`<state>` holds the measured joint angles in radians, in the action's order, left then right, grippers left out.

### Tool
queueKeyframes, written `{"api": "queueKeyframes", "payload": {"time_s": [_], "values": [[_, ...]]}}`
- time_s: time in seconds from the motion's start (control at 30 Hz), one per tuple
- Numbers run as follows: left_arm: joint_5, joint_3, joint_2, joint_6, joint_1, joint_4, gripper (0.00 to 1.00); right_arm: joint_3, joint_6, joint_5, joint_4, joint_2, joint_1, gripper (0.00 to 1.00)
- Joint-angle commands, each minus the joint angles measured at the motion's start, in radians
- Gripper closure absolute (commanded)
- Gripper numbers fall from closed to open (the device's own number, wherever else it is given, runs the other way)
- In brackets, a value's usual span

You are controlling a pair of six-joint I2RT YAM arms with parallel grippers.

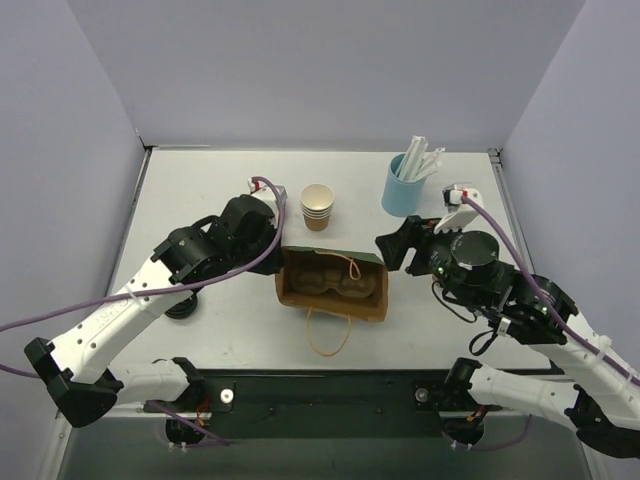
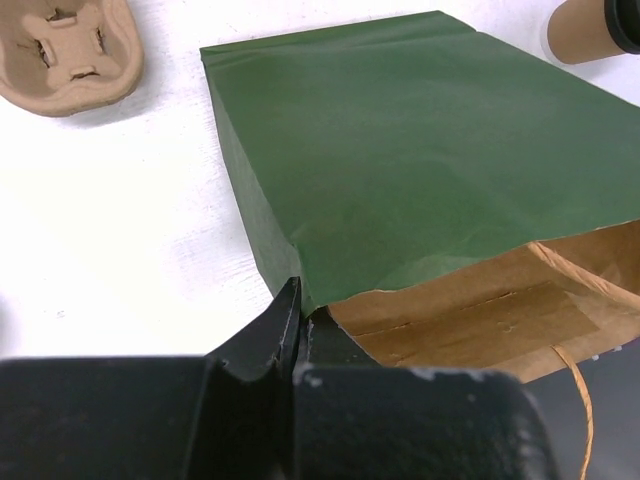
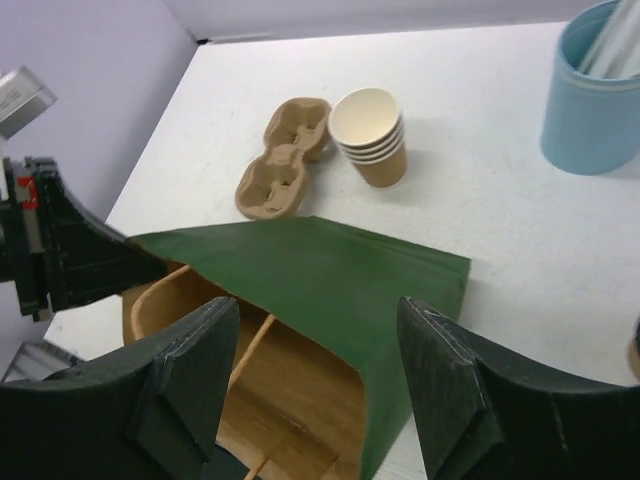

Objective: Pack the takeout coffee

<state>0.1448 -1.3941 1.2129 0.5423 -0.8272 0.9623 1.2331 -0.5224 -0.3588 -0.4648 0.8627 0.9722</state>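
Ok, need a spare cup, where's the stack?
Top view: the cup stack stands mid-table just behind the bag, left of the blue holder.

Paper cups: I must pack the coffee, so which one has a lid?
The single kraft cup beyond the green bag carries a black lid; the stacked cups are open.

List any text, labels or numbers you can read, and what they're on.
None readable.
The bag, cups, carrier, coffee and blue holder look plain in every view.
A red patch at the left edge of the right wrist view is too blurred to tell.
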Motion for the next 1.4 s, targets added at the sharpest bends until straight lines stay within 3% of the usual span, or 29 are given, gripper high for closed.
{"api": "queueKeyframes", "payload": {"time_s": [0.0,0.1,0.17,0.33,0.47,0.57,1.0,1.37], "values": [[-0.027,0.023,-0.039,-0.004,0.016,-0.063,1.00,0.057,-0.005,-0.118,-0.093,-0.008,-0.108,0.35],[-0.030,0.029,-0.046,0.005,0.014,-0.057,1.00,0.074,0.015,-0.157,-0.153,0.031,-0.209,0.34],[-0.030,0.041,-0.058,0.013,0.016,-0.059,1.00,0.069,-0.002,-0.105,-0.196,0.050,-0.355,0.33],[-0.050,0.087,-0.102,0.022,0.016,-0.080,1.00,-0.020,-0.013,0.134,-0.225,0.104,-0.691,0.29],[-0.080,0.127,-0.134,0.036,0.014,-0.119,1.00,-0.112,0.018,0.309,-0.218,0.206,-0.840,0.19],[-0.088,0.158,-0.164,0.041,0.013,-0.138,1.00,-0.144,0.044,0.342,-0.209,0.258,-0.878,0.12],[-0.114,0.205,-0.185,0.039,0.011,-0.151,1.00,-0.136,0.167,0.466,-0.212,0.426,-0.969,0.14],[-0.090,0.242,-0.253,0.050,0.011,-0.162,1.00,-0.124,0.205,0.388,-0.225,0.475,-1.021,0.12]]}}
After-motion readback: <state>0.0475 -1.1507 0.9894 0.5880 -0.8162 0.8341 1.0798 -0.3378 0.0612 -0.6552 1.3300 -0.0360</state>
